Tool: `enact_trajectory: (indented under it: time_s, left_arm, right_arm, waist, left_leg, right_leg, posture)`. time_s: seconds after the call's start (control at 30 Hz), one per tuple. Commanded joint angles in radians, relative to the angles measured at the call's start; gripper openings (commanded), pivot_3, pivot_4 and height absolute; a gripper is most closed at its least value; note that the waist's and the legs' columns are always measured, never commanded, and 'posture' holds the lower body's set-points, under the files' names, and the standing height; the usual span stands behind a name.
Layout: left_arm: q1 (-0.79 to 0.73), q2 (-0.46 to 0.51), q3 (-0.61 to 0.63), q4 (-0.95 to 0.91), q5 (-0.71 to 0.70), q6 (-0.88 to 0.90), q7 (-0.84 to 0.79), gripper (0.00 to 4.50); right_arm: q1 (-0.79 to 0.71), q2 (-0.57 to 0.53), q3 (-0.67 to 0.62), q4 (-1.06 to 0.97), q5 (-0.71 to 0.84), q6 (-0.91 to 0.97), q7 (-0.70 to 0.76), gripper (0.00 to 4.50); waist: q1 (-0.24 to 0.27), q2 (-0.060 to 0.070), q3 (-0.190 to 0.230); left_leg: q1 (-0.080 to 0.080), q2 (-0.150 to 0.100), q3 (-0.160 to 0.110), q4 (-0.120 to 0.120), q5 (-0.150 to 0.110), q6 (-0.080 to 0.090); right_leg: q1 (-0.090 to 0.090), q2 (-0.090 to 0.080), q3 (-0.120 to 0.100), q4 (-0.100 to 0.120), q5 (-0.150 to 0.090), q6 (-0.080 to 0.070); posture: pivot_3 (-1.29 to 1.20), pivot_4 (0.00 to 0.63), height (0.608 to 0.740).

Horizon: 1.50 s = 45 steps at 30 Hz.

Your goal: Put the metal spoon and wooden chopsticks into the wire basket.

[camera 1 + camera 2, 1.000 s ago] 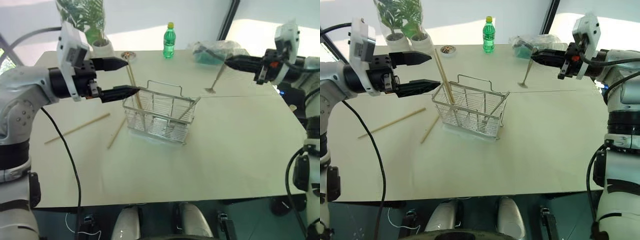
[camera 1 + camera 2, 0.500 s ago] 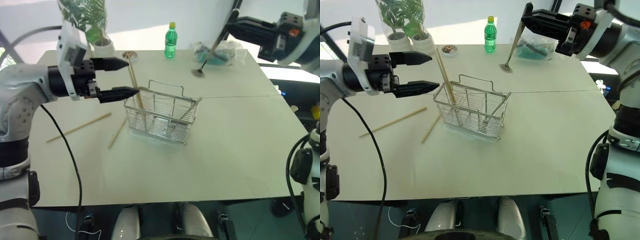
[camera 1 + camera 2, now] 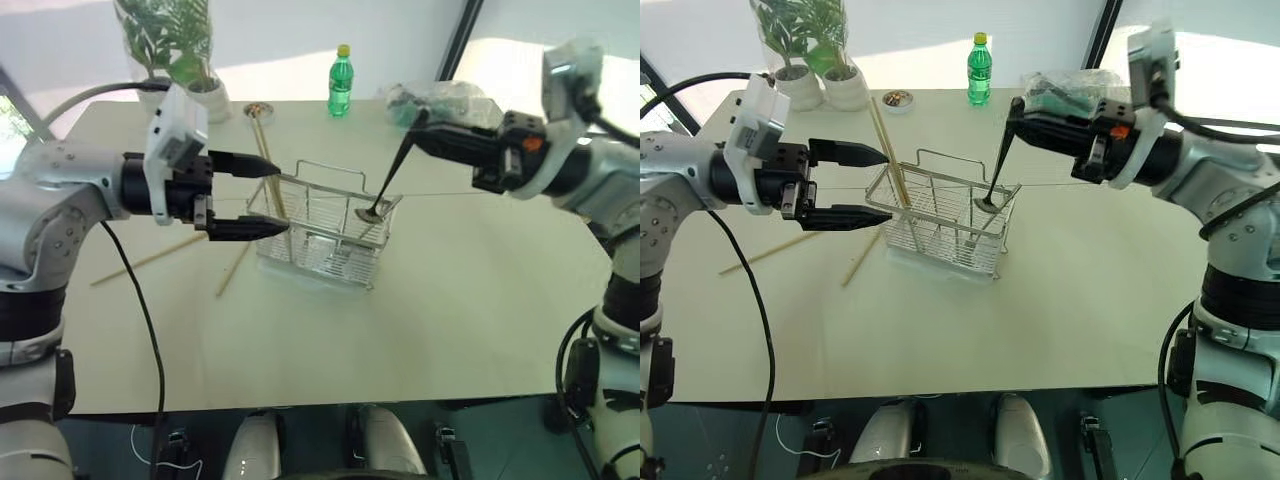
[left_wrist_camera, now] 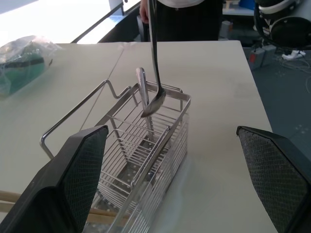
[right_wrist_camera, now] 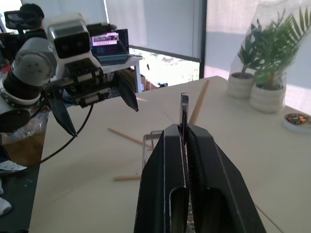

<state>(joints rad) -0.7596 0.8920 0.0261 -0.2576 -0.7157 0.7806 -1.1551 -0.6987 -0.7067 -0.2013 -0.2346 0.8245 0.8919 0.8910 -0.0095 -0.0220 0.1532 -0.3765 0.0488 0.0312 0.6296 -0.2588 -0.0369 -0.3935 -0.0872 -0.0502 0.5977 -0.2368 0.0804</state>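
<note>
**Spoon hanging over the basket, two chopsticks left on the table**

I have the metal spoon (image 3: 994, 178) pinched by the top of its handle in my right gripper (image 3: 1016, 112), whose fingers are pressed together on it. The spoon hangs steeply below those fingers, its bowl at the rim of the wire basket (image 3: 940, 228), at the end nearest my right arm. From the left wrist view the bowl sits at the top edge of that end, not yet down inside, beside what looks like another metal utensil already leaning in the basket; I can't identify it for sure.

At the other end of the basket, wooden chopsticks (image 3: 887, 152) stand propped up, rising well above the wire rim and passing just past the tips of my left gripper (image 3: 880, 184). That gripper's fingers are spread wide and hold nothing, one tip above the other, just beside the basket's near end.

Two loose chopsticks (image 3: 768, 252) lie flat on the table (image 3: 1090, 290), below and outside the left fingers, one close to the basket's corner.

My judgement: part of the chopsticks are in, the spoon is close to release, and the two loose sticks remain.
</note>
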Motion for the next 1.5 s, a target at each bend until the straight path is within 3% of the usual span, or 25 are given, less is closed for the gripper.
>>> enact_trajectory:
  time_s: [0.03, 0.1, 0.2, 0.37, 0.6, 0.77, 0.87, 1.0, 1.17, 1.5]
  left_arm:
    - [-0.033, 0.006, 0.014, -0.013, -0.006, 0.001, -0.004, 4.50]
    - [-0.032, 0.008, 0.013, -0.012, -0.004, 0.000, -0.006, 4.50]
    - [-0.028, 0.009, 0.013, -0.014, -0.002, -0.001, -0.005, 4.50]
    - [-0.019, 0.016, 0.029, -0.015, -0.005, 0.004, 0.007, 4.50]
    - [0.012, 0.053, 0.080, 0.021, 0.017, -0.013, 0.030, 4.50]
    - [0.043, 0.109, 0.114, 0.074, 0.057, -0.050, 0.016, 4.50]
    - [0.082, 0.178, 0.144, 0.152, 0.108, -0.093, -0.013, 4.50]
    - [0.169, 0.248, 0.161, 0.254, 0.184, -0.157, -0.026, 4.50]
    - [0.209, 0.241, 0.116, 0.394, 0.291, -0.274, -0.020, 4.50]
    - [-0.099, 0.108, -0.075, 0.967, 0.522, -0.529, -0.150, 4.50]
  right_arm:
    - [0.032, 0.020, 0.043, -0.047, -0.049, -0.056, -0.031, 0.09]
    - [0.069, 0.029, 0.084, -0.060, -0.085, -0.085, -0.032, 0.09]
    - [0.091, 0.050, 0.116, -0.052, -0.133, -0.117, -0.069, 0.92]
    - [0.060, 0.041, 0.074, -0.055, -0.113, -0.127, -0.070, 3.29]
    - [-0.083, -0.093, -0.058, 0.016, 0.010, -0.073, 0.031, 3.29]
    - [-0.132, -0.203, -0.058, 0.022, 0.031, -0.071, 0.143, 3.29]
    - [-0.060, -0.289, -0.035, -0.055, -0.003, -0.121, 0.257, 3.29]
    - [0.112, -0.319, -0.005, -0.162, -0.069, -0.202, 0.293, 3.29]
    - [0.260, -0.308, 0.004, -0.234, -0.104, -0.253, 0.284, 3.29]
    - [0.359, -0.295, -0.017, -0.268, -0.089, -0.242, 0.215, 3.29]
  waist:
    - [-0.001, 0.000, 0.000]
    - [0.000, 0.000, 0.000]
    - [0.000, -0.001, 0.000]
    - [0.001, 0.000, 0.000]
    - [0.000, 0.000, 0.001]
    - [-0.001, -0.001, 0.000]
    - [-0.001, -0.001, 0.001]
    - [-0.001, -0.002, 0.000]
    - [0.003, -0.003, 0.000]
    - [0.028, -0.009, -0.004]
  left_leg:
    - [0.000, 0.000, 0.000, 0.000, 0.000, 0.000]
    - [0.000, 0.000, 0.000, 0.000, 0.000, 0.000]
    - [0.000, 0.000, 0.000, 0.000, 0.000, 0.000]
    - [0.000, 0.000, 0.000, 0.000, 0.000, 0.000]
    - [-0.001, 0.000, 0.000, 0.000, 0.000, 0.000]
    - [0.000, 0.000, 0.000, -0.002, 0.000, 0.000]
    - [-0.001, 0.001, 0.000, -0.002, 0.000, 0.000]
    - [-0.001, 0.001, 0.001, -0.002, -0.001, 0.001]
    - [-0.003, 0.001, 0.003, -0.001, -0.001, 0.000]
    - [-0.014, 0.000, 0.002, 0.002, 0.000, 0.001]
  right_leg:
    - [0.000, 0.000, 0.000, 0.000, 0.000, 0.000]
    - [0.000, 0.000, 0.000, 0.000, 0.000, 0.000]
    - [0.000, 0.000, 0.000, 0.000, 0.000, 0.000]
    - [0.000, 0.000, 0.000, 0.000, 0.000, 0.000]
    - [-0.001, 0.000, 0.000, -0.001, 0.000, 0.000]
    - [-0.002, 0.000, 0.000, -0.001, 0.000, -0.001]
    - [-0.002, 0.000, 0.000, -0.001, -0.001, -0.001]
    - [-0.003, 0.000, 0.000, -0.001, -0.001, -0.001]
    - [-0.005, -0.002, 0.000, -0.001, -0.001, -0.001]
    - [-0.013, -0.001, -0.001, 0.000, 0.000, -0.002]
  posture:
    - [0.00, 0.150, 0.717]
    - [0.00, 0.150, 0.717]
    - [0.00, 0.150, 0.717]
    - [0.00, 0.150, 0.717]
    - [0.00, 0.150, 0.717]
    - [0.00, 0.150, 0.717]
    - [0.00, 0.150, 0.717]
    - [0.00, 0.150, 0.717]
    - [0.00, 0.150, 0.717]
    - [0.00, 0.150, 0.717]
